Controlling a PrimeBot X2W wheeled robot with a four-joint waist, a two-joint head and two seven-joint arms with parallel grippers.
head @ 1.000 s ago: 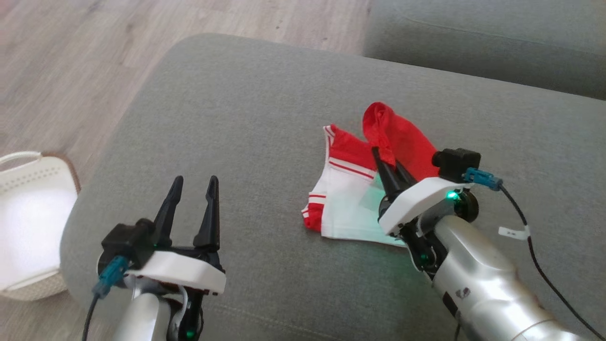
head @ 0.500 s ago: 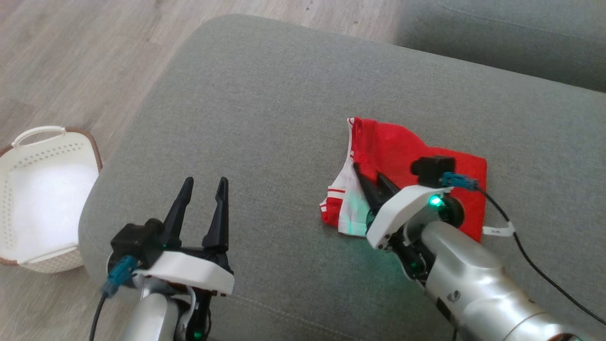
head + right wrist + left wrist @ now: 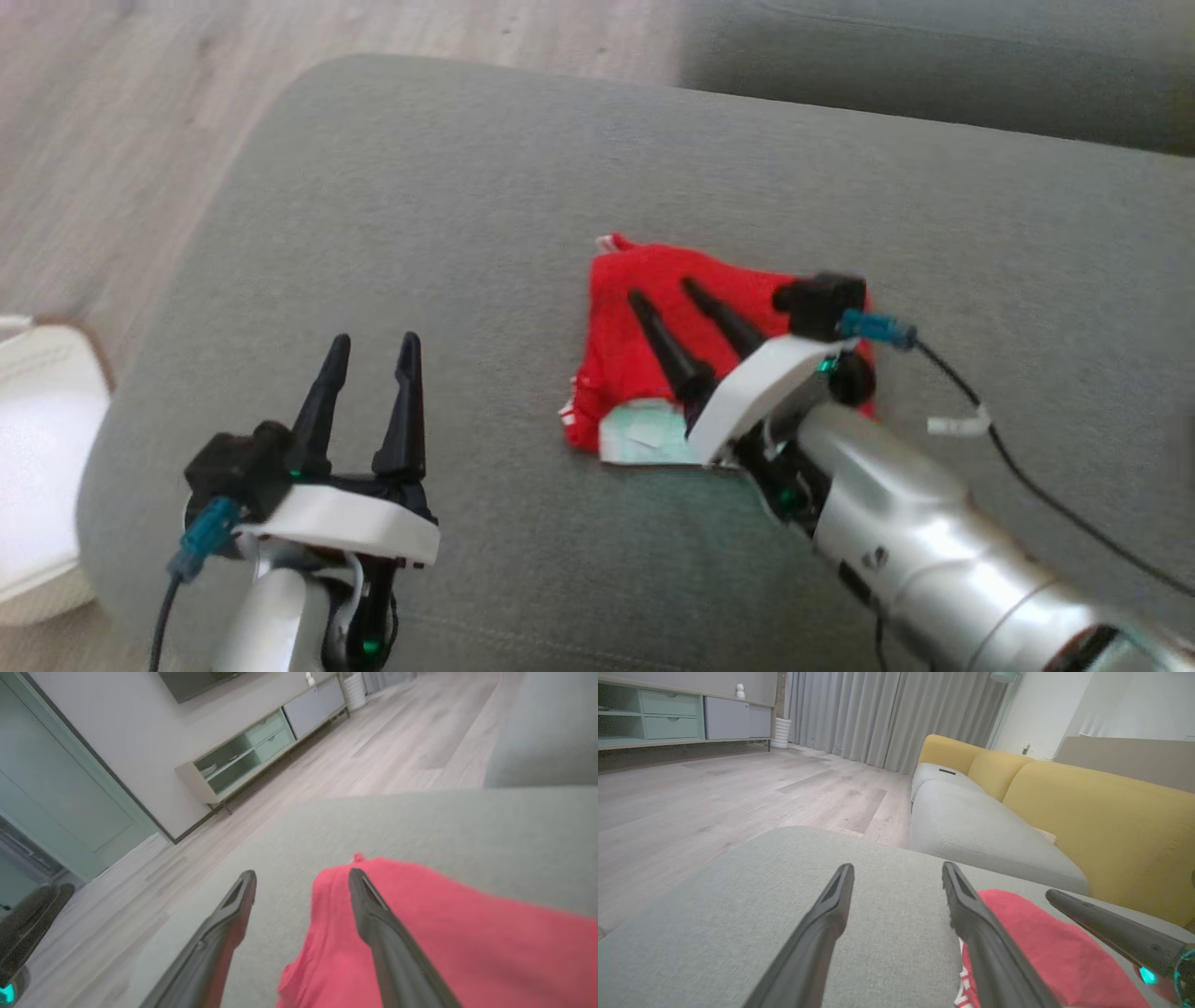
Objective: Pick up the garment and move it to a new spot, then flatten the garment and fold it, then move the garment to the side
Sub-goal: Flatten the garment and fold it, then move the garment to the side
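The garment (image 3: 616, 322) is red with a white, red-striped edge showing at its near side, and it lies folded on the grey ottoman (image 3: 448, 196). My right gripper (image 3: 665, 290) hovers just over the garment's red top layer, open, with nothing between its fingers. The right wrist view shows the same gripper (image 3: 302, 874) with one finger over the red cloth (image 3: 444, 919) and the other over bare grey fabric. My left gripper (image 3: 374, 340) stands open to the garment's left over the ottoman. In the left wrist view it (image 3: 899, 867) is empty, and the garment (image 3: 1041, 947) lies to its right.
A white perforated basket (image 3: 37, 448) sits on the wooden floor at the left. A second grey seat (image 3: 934, 65) lies beyond the ottoman, with yellow sofa backs (image 3: 1087, 812) behind it. A black cable (image 3: 1027, 485) trails from my right wrist.
My right gripper has opened and let go of the red layer, which now lies folded over the white part. The head camera has shifted. The left gripper stays open.
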